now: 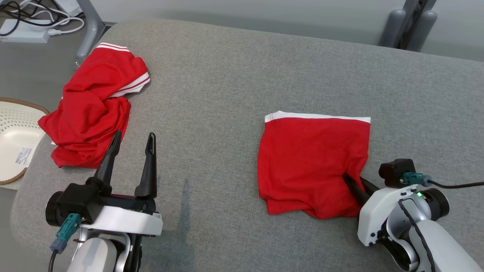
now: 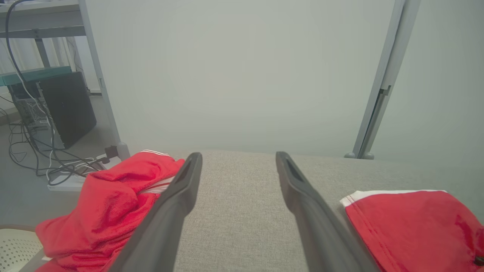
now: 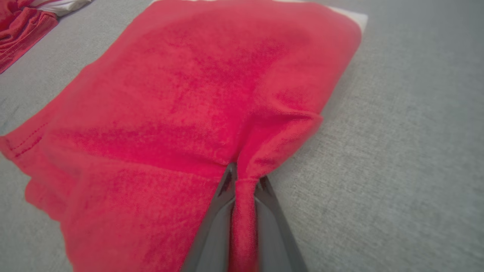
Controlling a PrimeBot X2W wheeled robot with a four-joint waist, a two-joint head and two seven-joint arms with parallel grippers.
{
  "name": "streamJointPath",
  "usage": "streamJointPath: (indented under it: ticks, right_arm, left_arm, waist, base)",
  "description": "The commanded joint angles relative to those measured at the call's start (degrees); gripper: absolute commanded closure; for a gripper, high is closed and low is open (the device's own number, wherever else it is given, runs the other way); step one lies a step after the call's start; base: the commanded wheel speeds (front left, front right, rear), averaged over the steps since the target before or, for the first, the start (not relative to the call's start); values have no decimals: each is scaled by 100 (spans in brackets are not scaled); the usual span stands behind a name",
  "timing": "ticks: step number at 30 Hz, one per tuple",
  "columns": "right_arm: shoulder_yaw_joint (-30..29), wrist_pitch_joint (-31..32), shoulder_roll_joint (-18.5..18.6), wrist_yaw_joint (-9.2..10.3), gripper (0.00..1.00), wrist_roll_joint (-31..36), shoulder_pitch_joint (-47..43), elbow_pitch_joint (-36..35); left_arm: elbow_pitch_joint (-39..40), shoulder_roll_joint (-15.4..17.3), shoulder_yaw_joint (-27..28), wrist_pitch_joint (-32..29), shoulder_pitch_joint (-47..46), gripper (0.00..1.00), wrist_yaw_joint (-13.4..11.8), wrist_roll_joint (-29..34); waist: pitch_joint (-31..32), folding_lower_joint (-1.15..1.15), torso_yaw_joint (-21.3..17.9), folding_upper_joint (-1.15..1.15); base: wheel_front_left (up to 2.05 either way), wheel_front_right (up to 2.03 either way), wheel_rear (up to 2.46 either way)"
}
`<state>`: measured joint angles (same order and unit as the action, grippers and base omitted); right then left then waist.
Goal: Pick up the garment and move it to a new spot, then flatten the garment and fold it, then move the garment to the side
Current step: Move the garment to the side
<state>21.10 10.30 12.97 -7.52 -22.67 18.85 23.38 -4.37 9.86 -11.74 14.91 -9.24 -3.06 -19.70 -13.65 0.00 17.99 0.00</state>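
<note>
A folded red garment with a white band along its far edge lies flat on the grey cushioned surface, right of centre. My right gripper is shut on a pinched ridge of the garment at its near right edge; the cloth is bunched between the two dark fingers. My left gripper stands open above the surface at the lower left, holding nothing. In the left wrist view its fingers frame bare grey fabric, with the folded garment to the right.
A second red garment with white stripes lies crumpled at the surface's left edge, close to my left fingertips, seen too as crumpled red cloth. A pale perforated basket sits off the left side. Cables and a power strip lie on the floor beyond.
</note>
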Motion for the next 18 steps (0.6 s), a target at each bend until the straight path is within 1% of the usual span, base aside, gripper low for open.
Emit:
streamJointPath:
  ticks: [1,4,8,12,18]
  right_arm:
    - [-10,-50,77,5,100,9,34,86]
    - [-32,-99,62,5,100,2,18,30]
    - [-117,-150,48,3,100,133,-118,-203]
    - [-213,-82,51,3,100,296,-394,-553]
    - [-364,137,83,4,100,461,-768,-1006]
  left_arm:
    - [15,-22,64,27,-71,0,38,51]
    - [39,-32,111,27,-25,0,54,92]
    - [82,-18,190,27,65,0,79,166]
    - [158,37,225,27,130,0,102,232]
    - [277,171,252,-26,135,0,120,255]
  waist:
    - [14,0,-37,0]
    - [45,0,-99,0]
    - [118,0,-309,0]
    - [146,0,-616,0]
    - [134,0,-1228,0]
  base:
    - [0,0,0]
    - [0,0,0]
    - [0,0,0]
    - [0,0,0]
    - [0,0,0]
